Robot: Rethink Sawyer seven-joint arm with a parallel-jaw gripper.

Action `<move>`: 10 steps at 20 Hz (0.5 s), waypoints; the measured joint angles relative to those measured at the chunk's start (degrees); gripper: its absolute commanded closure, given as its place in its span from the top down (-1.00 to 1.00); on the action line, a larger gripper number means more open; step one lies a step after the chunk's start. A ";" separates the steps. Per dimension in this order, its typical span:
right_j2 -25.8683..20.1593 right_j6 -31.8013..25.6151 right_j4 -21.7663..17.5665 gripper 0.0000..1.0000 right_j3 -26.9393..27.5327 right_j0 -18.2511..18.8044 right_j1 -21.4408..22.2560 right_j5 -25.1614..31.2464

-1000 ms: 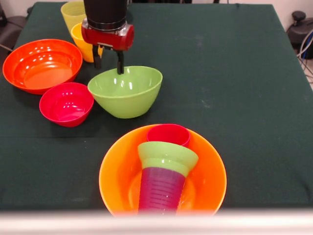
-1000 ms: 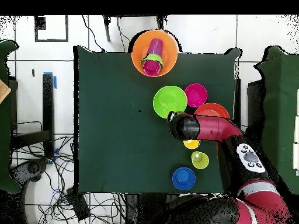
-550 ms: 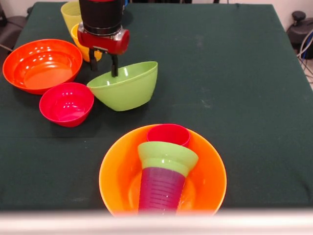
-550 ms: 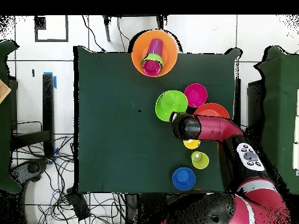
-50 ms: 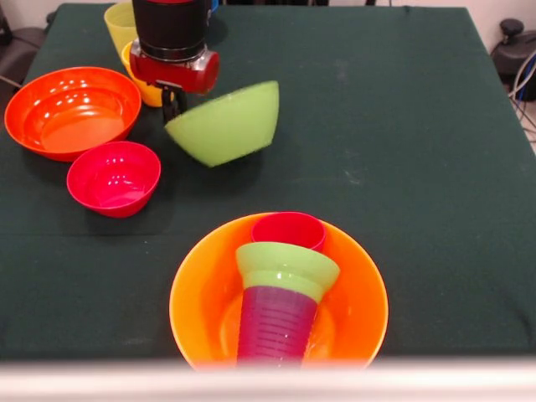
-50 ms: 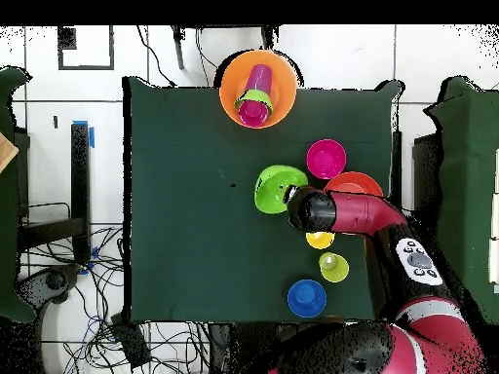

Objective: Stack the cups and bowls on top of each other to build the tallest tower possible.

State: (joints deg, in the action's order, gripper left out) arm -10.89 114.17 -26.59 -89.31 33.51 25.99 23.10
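I see my gripper (image 5: pixel 173 102) clenched on the rim of the large green plastic bowl (image 5: pixel 224 123), holding it tilted, beyond the tower (image 5: pixel 280 289).

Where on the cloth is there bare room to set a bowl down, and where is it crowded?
Free: the wide stretch right of the lifted large green bowl and the tower in the front view. Crowded: the left side, round the orange-red bowl, the small red-pink bowl and the cups.

— What's on your dark green table (image 5: pixel 402 126)?
— You've got the orange-red bowl (image 5: pixel 71 110), small red-pink bowl (image 5: pixel 114 177), large yellow-orange bowl (image 5: pixel 356 289), two yellow cups (image 5: pixel 126 38) and a blue bowl (image 6: pixel 306 298).
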 measured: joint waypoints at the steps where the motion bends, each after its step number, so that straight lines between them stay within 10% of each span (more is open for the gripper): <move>1: 0.00 0.00 0.00 -1.00 0.09 0.00 0.00 -0.01; 10: 0.05 0.00 -0.02 -1.00 0.30 -0.69 0.92 0.09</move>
State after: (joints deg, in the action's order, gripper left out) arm -10.84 114.17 -26.60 -89.02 32.82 26.92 23.20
